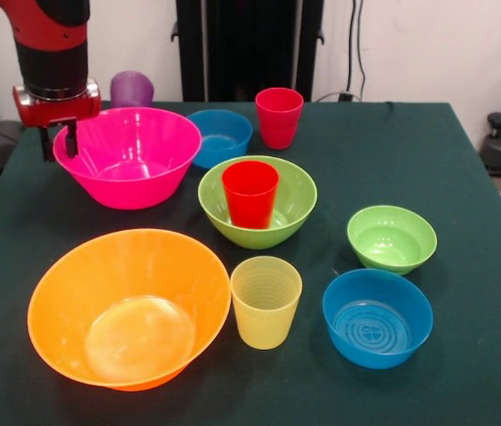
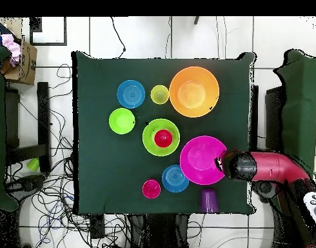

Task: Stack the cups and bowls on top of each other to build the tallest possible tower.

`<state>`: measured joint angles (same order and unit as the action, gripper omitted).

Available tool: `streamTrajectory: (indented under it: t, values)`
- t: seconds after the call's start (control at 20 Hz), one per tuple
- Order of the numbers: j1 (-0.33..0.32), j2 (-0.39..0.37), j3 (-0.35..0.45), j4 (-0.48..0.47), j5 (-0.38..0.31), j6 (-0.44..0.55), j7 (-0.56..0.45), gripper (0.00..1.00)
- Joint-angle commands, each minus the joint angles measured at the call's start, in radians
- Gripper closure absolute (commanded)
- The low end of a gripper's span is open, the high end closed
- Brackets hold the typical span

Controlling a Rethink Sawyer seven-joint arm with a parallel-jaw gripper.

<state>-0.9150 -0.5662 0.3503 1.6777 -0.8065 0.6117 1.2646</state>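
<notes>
My gripper [image 1: 59,146] [image 2: 222,163] sits at the rim of the hot pink bowl [image 1: 131,160] [image 2: 199,161], on the side nearest the arm. The bright red cup [image 1: 250,193] [image 2: 163,138] stands upright inside the medium lime green bowl [image 1: 297,211] [image 2: 150,129] at mid-table. The large orange bowl [image 1: 126,306] [image 2: 194,92] and the ribbed yellow cup [image 1: 266,302] [image 2: 160,94] stand side by side. A purple cup [image 1: 132,89] [image 2: 209,200] is behind the pink bowl. The pinkish-red cup [image 1: 279,117] [image 2: 151,188] stands beside a small blue bowl [image 1: 221,135] [image 2: 175,178].
A small lime green bowl [image 1: 392,238] [image 2: 122,121] and another small blue bowl [image 1: 377,317] [image 2: 131,93] stand apart from the others. The dark green table [image 1: 464,177] [image 2: 96,161] has cables and boxes on the floor around it.
</notes>
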Motion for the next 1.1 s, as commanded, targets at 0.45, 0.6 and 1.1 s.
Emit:
streamTrajectory:
  t: [0.45,0.6,1.1]
  values:
    - [0.048,-0.011,0.012,0.06,0.054,-0.021,0.089,1.0]
    - [0.039,-0.096,0.05,0.101,0.122,0.061,0.029,1.0]
    - [0.046,-0.238,0.079,0.161,0.263,0.173,-0.047,1.0]
